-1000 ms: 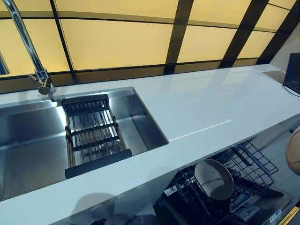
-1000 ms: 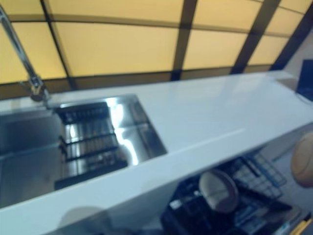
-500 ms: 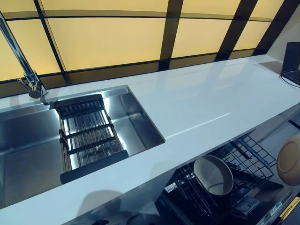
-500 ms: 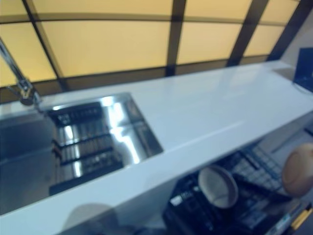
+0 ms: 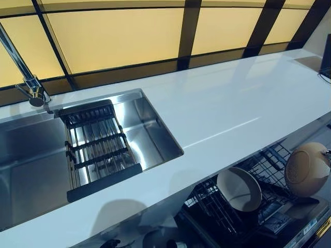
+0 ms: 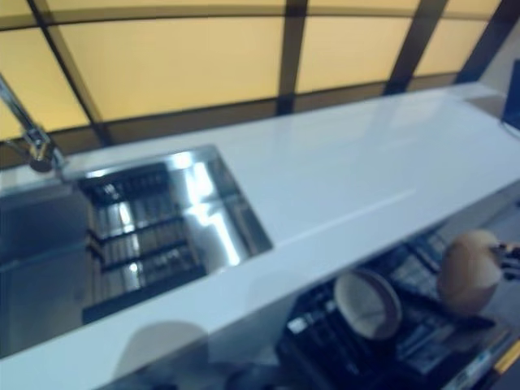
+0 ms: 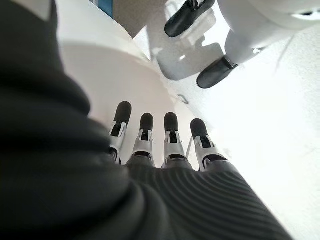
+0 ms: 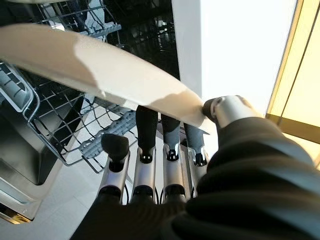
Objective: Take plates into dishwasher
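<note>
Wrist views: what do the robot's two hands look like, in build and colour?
Both match. The left hand and right hand each have a row of silver metal fingers capped with dark rounded tips. A dark, ribbed flexible cover wraps the back of each hand and the wrist. No markings show.

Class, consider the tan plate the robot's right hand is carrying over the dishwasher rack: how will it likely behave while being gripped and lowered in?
The tan plate looks rigid and probably breakable. Its smooth surface may slip in the right hand, which pinches only its edge. Being round, it might roll or tip on the dishwasher rack wires.

text: none legible — labels: small blurred sticker on dishwasher point(image 5: 309, 227) edge — unreadable
</note>
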`<state>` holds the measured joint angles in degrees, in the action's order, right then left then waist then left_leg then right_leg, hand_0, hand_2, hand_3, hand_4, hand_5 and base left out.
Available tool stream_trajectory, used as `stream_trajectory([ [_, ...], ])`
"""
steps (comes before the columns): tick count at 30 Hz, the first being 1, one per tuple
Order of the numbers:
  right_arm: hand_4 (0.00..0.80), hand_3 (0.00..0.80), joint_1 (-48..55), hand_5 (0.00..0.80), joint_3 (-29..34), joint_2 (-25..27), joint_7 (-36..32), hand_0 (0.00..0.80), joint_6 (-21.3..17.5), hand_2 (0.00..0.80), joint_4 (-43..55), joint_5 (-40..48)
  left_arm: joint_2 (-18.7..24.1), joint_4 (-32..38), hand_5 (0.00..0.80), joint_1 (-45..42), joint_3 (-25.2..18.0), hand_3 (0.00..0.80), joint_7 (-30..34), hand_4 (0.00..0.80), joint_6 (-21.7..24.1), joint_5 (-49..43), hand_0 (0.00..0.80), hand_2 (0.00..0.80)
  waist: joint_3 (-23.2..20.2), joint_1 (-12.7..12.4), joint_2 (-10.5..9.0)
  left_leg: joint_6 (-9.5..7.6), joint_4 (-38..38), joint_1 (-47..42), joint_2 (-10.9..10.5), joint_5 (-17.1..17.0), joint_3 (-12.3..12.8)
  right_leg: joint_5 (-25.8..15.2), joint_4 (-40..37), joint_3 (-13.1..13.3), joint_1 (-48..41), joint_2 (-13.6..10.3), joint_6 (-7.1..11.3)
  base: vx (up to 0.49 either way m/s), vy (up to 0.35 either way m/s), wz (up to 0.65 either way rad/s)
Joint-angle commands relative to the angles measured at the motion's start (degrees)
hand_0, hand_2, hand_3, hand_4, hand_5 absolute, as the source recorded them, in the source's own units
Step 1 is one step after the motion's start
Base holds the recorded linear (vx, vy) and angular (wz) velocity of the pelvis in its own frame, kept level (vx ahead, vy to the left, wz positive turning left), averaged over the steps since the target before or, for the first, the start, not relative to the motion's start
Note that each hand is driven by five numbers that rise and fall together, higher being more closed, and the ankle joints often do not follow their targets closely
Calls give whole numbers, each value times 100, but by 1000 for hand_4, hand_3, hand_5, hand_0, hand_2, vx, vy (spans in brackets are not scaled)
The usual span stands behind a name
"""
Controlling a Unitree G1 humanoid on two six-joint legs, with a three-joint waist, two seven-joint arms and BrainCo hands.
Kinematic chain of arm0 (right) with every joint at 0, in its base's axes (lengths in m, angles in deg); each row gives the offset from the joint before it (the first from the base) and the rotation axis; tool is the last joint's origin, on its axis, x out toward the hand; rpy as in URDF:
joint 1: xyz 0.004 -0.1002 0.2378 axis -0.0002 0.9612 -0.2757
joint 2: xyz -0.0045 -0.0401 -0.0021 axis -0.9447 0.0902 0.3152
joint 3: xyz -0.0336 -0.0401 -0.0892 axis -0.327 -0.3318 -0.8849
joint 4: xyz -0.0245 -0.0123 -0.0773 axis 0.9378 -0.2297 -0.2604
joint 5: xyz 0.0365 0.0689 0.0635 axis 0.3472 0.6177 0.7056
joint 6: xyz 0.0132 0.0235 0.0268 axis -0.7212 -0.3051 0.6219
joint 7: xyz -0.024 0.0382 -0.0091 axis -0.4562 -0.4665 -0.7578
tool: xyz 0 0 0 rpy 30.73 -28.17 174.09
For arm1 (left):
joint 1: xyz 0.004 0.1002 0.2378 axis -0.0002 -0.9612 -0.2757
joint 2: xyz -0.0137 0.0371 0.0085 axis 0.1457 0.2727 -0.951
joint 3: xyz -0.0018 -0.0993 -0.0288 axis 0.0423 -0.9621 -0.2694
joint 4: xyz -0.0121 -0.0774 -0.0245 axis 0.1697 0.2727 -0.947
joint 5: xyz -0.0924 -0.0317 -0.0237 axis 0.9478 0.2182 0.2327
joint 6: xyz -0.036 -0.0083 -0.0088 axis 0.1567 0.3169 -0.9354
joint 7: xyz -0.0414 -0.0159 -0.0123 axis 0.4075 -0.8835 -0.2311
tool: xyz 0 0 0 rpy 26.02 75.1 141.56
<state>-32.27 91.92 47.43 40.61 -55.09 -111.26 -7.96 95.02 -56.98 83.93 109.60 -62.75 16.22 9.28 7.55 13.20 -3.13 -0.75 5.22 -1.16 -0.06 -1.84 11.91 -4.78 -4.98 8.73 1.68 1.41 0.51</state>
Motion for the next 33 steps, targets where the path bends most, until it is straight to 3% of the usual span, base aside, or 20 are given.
stream_trajectory([
  [1,800,800,-161,800,21,-89,120,800,-406,800,202,-210,180,62,0,306,-149,0,24,0,181,-48,0,0,12,-140,-70,-183,-22,-122,-37,450,-376,244,476,-243,151,82,129,-40,-44,2],
  [16,800,800,-931,800,-770,-69,213,800,-464,800,248,-912,264,234,0,562,-113,0,15,0,217,77,0,0,446,-154,243,-91,-22,107,-73,331,-481,237,480,-370,357,16,93,-64,-53,5],
  [33,800,800,-1448,800,-1408,143,257,800,-553,800,375,-2168,208,325,0,868,-19,0,-21,0,223,200,0,0,756,-23,600,8,-22,240,-81,254,-361,253,481,-356,530,-26,79,-59,-27,1],
])
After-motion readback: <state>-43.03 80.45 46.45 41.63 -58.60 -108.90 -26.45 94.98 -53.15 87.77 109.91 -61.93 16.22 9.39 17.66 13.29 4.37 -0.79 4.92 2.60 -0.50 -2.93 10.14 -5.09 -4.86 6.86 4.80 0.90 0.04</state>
